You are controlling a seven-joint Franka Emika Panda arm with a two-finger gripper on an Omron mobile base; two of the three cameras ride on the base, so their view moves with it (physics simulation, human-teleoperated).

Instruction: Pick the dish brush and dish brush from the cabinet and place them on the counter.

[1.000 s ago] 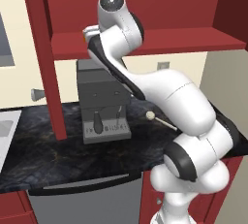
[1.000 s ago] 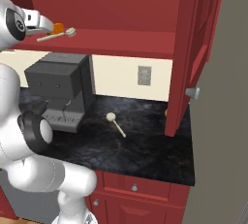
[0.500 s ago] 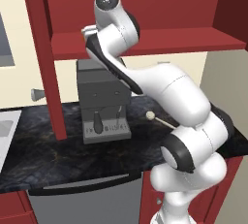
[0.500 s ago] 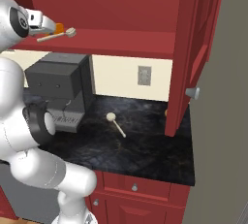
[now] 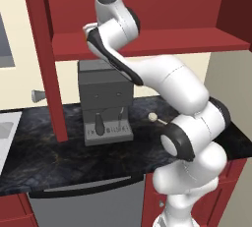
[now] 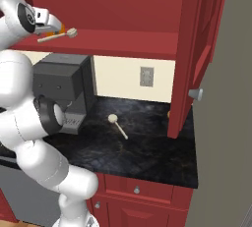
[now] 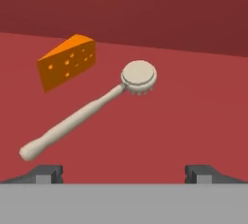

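Note:
One pale beige dish brush (image 7: 92, 109) lies flat on the red shelf (image 7: 198, 116) of the open cabinet (image 6: 123, 5), its round head (image 7: 139, 76) pointing away from the hand. My gripper (image 7: 124, 172) is open just in front of it, with the handle's end close to one fingertip (image 7: 46, 171) and nothing between the jaws. In the right base view the gripper (image 6: 53, 24) hovers over this brush (image 6: 60, 35). The other dish brush (image 6: 117, 124) lies on the black counter (image 6: 147, 147), also visible past my arm (image 5: 153, 117).
An orange cheese wedge (image 7: 68, 62) sits on the shelf just beyond the brush handle. A dark coffee machine (image 5: 106, 100) stands on the counter under the shelf. The open cabinet door (image 6: 197, 49) with its knob (image 6: 195, 94) hangs at the right; another door edge (image 5: 47, 59) stands left.
The hand has edged a little further along the shelf toward the brush. Its jaws stay wide, and both brushes lie where they were.

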